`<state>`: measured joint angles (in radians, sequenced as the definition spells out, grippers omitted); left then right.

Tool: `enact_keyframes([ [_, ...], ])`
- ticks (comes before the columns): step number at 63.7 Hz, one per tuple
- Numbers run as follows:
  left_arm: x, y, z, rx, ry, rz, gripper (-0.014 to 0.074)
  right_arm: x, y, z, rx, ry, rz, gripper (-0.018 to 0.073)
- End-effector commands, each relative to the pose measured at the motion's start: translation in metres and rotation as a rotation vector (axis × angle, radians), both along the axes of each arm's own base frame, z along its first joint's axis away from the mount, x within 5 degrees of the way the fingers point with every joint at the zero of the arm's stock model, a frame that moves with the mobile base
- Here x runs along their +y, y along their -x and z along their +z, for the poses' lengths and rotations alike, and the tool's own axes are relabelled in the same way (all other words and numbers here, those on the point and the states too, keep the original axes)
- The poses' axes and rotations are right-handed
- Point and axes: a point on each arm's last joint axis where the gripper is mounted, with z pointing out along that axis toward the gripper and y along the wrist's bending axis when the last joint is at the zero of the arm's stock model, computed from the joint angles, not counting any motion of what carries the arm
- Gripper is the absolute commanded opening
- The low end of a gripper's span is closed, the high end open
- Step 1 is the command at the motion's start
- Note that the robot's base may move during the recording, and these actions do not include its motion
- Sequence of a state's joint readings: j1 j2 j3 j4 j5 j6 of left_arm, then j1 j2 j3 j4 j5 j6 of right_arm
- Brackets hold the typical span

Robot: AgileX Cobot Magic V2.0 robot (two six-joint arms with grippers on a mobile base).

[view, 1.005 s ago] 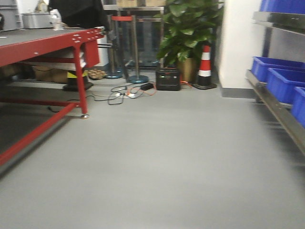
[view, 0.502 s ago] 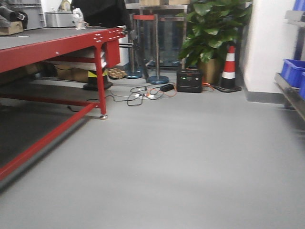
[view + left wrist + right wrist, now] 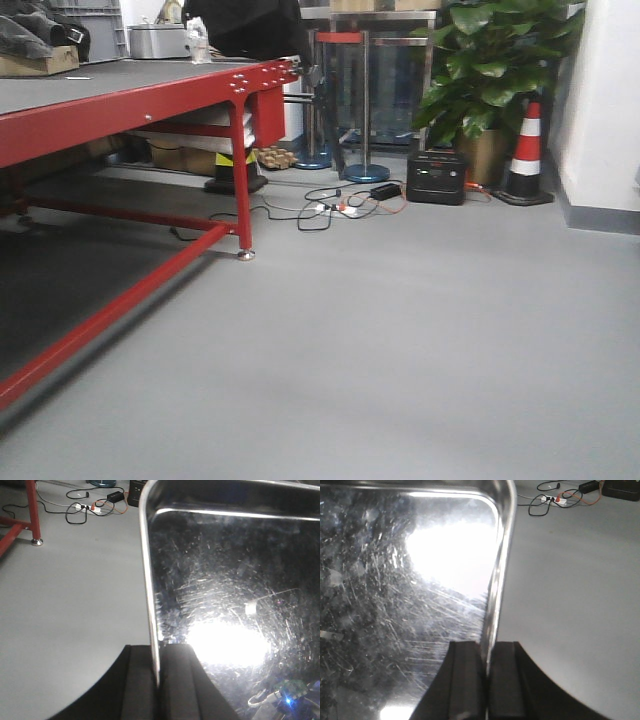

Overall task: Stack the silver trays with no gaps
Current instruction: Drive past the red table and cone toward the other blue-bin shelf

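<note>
In the front view the grey floor (image 3: 420, 340) is open from 6 o'clock up to the middle. Its limits are the red table (image 3: 130, 95) from 8 to 11 o'clock, the loose cables (image 3: 335, 205) and a black box (image 3: 435, 177) toward 12 and 1, and the traffic cone (image 3: 525, 155) beside the white wall (image 3: 610, 110) at 2 o'clock.

The silver tray (image 3: 235, 605) is in the wrist views, held over the grey floor. The left gripper (image 3: 157, 680), at 6 o'clock, has its black fingers (image 3: 135, 685) narrow, pinching the tray's left rim between them. The right gripper (image 3: 487, 680) pinches in the same way the right rim of a silver tray (image 3: 395, 605); if both hold one tray, I cannot tell. The metal is mirror-shiny with many fine scratches and a strong white glare, and the far corner is rounded. Each gripped rim runs from 6 toward 12 o'clock, away from the gripper, and turns at the far corner. The frame cuts the tray, so its long axis I cannot tell.
</note>
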<state>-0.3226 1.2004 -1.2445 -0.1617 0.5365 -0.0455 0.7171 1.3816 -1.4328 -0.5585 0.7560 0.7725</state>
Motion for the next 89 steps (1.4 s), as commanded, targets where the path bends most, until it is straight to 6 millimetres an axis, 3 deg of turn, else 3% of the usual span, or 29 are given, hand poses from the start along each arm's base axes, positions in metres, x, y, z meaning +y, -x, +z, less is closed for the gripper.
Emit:
enact_keyframes([
  [1, -0.0022, 0.0037, 0.0107, -0.046, 0.046, -0.010, -0.0019, 0.0036, 0.0014, 0.0107, -0.078, -0.027, 0.051, -0.0079],
  [89, -0.0022, 0.0037, 0.0107, -0.046, 0.046, -0.010, -0.0019, 0.0043, 0.0013, 0.0116, -0.087, -0.034, 0.058, -0.0079],
])
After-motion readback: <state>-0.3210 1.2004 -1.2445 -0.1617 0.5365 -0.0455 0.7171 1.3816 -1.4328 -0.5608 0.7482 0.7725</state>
